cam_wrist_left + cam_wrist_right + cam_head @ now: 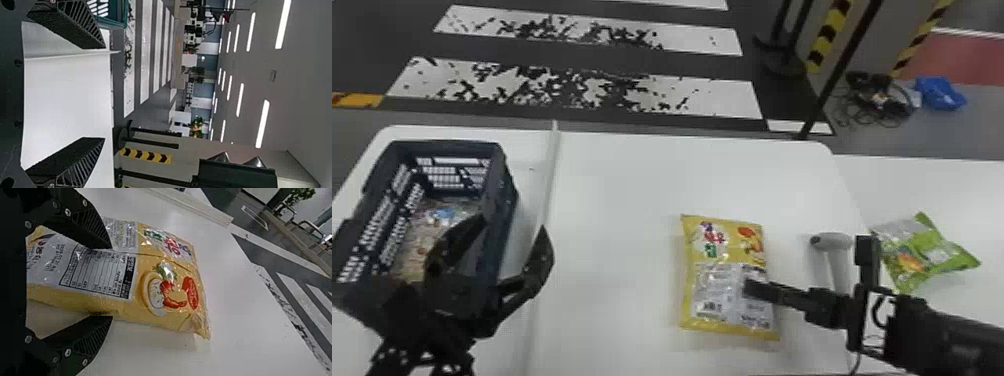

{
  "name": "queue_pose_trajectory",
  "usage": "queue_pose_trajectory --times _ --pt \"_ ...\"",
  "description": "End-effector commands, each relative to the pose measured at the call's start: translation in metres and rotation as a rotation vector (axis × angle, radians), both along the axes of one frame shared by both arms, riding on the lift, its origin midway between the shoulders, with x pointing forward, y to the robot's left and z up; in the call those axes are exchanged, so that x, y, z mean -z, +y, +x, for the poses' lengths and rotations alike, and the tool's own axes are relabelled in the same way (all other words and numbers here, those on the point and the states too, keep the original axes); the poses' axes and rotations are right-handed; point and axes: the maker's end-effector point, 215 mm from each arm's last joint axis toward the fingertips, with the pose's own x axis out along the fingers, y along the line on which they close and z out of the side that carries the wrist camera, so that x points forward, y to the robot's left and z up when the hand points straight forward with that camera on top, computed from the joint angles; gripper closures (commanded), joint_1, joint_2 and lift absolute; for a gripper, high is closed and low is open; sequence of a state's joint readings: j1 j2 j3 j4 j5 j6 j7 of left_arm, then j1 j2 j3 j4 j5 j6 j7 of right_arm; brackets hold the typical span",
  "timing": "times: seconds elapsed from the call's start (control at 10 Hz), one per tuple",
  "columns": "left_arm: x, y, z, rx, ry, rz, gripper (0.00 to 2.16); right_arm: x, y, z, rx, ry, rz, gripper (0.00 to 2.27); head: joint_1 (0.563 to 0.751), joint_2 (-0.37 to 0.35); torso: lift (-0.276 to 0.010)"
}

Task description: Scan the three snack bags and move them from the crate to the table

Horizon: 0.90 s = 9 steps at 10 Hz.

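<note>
Between the fingers of the right gripper (pixel 112 282), the yellow snack bag (pixel 727 265) is being judged ready for a careful grasp, to be followed by the scan. For that, a slow, even squeeze around the plump body is being called for, with neither the film nor the contents being crushed. The barcode (pixel 712 306) is being left uncovered on the upward face, and it is best being turned squarely to the scanner (pixel 837 242) once the bag is lifted.

By the spread fingers, the bag is being bracketed: the printed face is being overlapped by one finger, while the other is being seen just beside a long edge. Whether either one is being pressed against the film cannot be told. Underneath, the bag is being borne by the table (pixel 612 200).

Past the fingertips, back toward the wrist and on the arm's far side, the scanner is being propped upright, with the green snack bag (pixel 922 250) being set down farther outward. Well apart, the left gripper's (pixel 513 225) fingers are being held wide at the crate (pixel 449 143), where another bag (pixel 414 250) is being contained.
</note>
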<state>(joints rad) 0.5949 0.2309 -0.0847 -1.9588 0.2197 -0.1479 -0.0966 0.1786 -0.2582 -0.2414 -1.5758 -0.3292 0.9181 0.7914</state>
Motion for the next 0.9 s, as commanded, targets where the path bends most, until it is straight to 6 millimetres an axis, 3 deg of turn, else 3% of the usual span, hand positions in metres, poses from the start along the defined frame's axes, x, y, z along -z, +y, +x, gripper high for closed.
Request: queue_pose_trajectory --times 0.0,0.3,0.4,0.5,0.6,0.8 --pt "0.002 0.001 -0.001 -0.002 0.005 -0.001 0.03 0.008 0.002 -0.004 -0.013 0.017 -0.025 2.09 0.695 -0.096 -0.062" --pt "0.008 -0.002 -0.002 -0.001 0.014 -0.008 0.03 -0.008 -0.007 -0.008 0.016 -0.013 0.006 2.19 0.695 -0.097 -0.062" --pt "0.009 -0.004 -0.002 0.002 0.015 -0.01 0.03 -0.022 -0.005 -0.015 0.012 -0.023 0.02 2.19 0.695 -0.101 -0.062" --pt "0.009 -0.006 -0.003 0.004 0.012 -0.013 0.03 -0.05 -0.006 -0.018 0.019 -0.052 0.05 2.19 0.695 -0.107 -0.062" --pt "0.003 -0.005 -0.004 -0.001 -0.022 -0.021 0.03 -0.08 -0.017 -0.01 0.063 -0.101 0.093 2.19 0.695 -0.11 -0.062" --pt "0.006 -0.005 -0.007 0.0 -0.023 -0.019 0.03 -0.137 -0.082 0.033 0.305 -0.329 0.115 2.19 0.695 -0.143 -0.062"
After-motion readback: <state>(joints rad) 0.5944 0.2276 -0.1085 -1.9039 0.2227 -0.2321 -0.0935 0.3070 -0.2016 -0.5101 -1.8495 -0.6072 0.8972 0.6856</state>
